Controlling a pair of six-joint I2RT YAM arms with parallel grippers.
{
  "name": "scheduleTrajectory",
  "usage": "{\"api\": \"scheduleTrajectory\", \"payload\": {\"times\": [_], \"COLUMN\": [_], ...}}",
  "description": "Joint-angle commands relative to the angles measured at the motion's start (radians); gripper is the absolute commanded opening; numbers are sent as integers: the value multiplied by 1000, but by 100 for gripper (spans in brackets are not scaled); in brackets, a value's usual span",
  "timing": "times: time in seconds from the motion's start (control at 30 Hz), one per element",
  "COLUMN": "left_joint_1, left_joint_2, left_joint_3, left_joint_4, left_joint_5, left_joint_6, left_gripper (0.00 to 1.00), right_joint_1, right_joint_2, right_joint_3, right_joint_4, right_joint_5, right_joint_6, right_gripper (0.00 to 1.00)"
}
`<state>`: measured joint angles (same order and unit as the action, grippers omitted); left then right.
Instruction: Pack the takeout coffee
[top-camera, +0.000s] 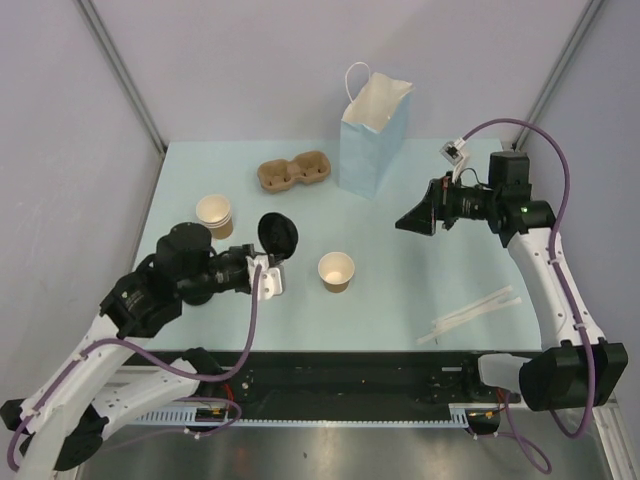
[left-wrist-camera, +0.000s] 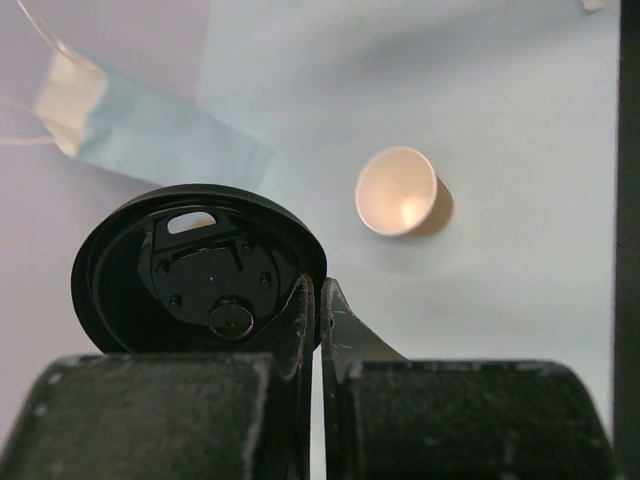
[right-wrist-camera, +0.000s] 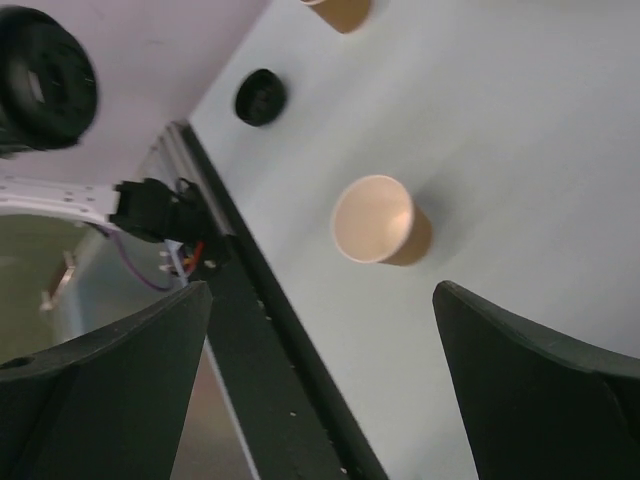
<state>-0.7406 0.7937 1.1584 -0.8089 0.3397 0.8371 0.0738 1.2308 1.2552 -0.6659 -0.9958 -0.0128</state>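
"On the left of the desk (top-camera: 450, 290), what has the left claw (top-camera: 268, 275) got?"
"A black lid (top-camera: 277, 237), pinched by its rim between nearly closed fingers and standing on edge, its underside facing the wrist camera."
"And the takeout coffee?"
"I cannot find a lidded cup in any view. A lidless paper cup (top-camera: 336, 271) stands upright mid-desk, just right of the lid and apart from it."
"The right claw (top-camera: 405, 222)?"
"Spread wide and holding nothing, beside the blue bag (top-camera: 372, 140) at the back, well apart from the cup."
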Motion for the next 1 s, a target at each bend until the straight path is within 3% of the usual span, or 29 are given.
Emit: {"api": "scheduleTrajectory", "payload": {"times": [0.0, 0.23, 0.5, 0.73, 0.97], "left_joint_1": [-48, -135, -223, -269, -298], "left_joint_2": [-26, -117, -139, -134, -137], "left_joint_3": [-107, -307, -376, -416, -433], "left_joint_4": [244, 606, 723, 795, 806], "left_joint_5": [-39, -51, -93, -131, -166], "left_joint_6": [109, 109, 105, 92, 91], "left_gripper": [0, 0, 0, 0, 0], "right_joint_1": [50, 280, 372, 442, 474], "right_joint_2": [10, 24, 85, 128, 142], "right_joint_3": [39, 38, 39, 39, 39], "right_joint_4": [267, 726, 830, 1034, 1054], "right_joint_5": [-233, -233, -257, -306, -314], "right_joint_6": [311, 660, 740, 899, 916], "right_gripper": [99, 96, 79, 71, 60]}}
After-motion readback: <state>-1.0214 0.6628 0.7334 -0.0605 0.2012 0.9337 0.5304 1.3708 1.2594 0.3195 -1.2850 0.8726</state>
